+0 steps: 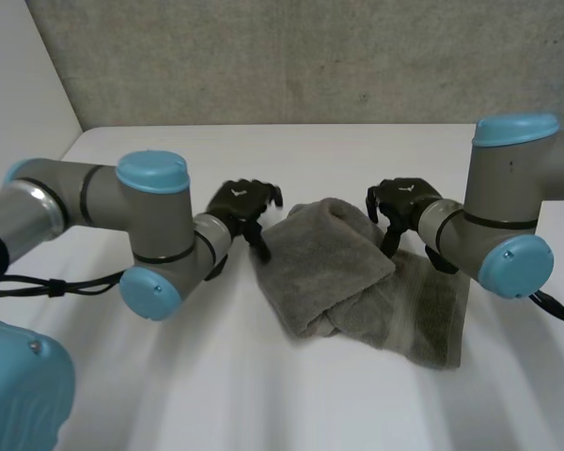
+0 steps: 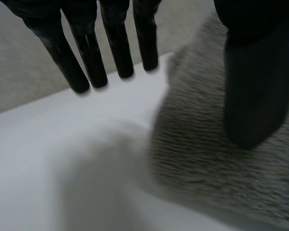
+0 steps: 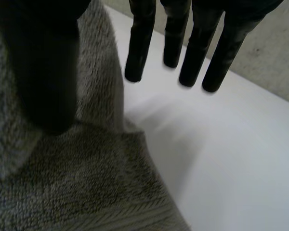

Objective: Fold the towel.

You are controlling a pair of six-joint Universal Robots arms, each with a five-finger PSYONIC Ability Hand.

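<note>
Towel [image 1: 331, 272], grey and thick-piled, lies on the white table [image 1: 216, 376], just right of the table's middle in the head view. It is partly folded. An upper layer lies slanted across a lower one, and the lower layer sticks out toward 4 o'clock, where a flat hemmed band shows. The upper layer rises in a soft hump at the towel's far edge, toward 12 o'clock.

Left hand [image 1: 242, 203], black, sits at the towel's 10 o'clock corner. In the left wrist view its fingers [image 2: 89, 57] are straight and held wide of the thumb [image 2: 255, 96]. The fingertips hang over bare table beside the towel [image 2: 207, 159], and the thumb is over the cloth near its edge. Whether the thumb touches the pile cannot be told.

Right hand [image 1: 406, 200], also black, sits at the towel's 2 o'clock corner, mirroring the left. In the right wrist view its fingers [image 3: 139, 43] are straight and wide of the thumb [image 3: 43, 72]. The fingertips are over bare table just past the towel's edge, and the thumb is above the towel [image 3: 86, 187], where one layer overlaps another.

Left arm [image 1: 103, 207], grey with light-blue caps, reaches in from 9 o'clock. Right arm [image 1: 508, 207], built the same, reaches in from 3 o'clock. Behind the table, at 12 o'clock, stands a grey speckled wall [image 1: 263, 56].
</note>
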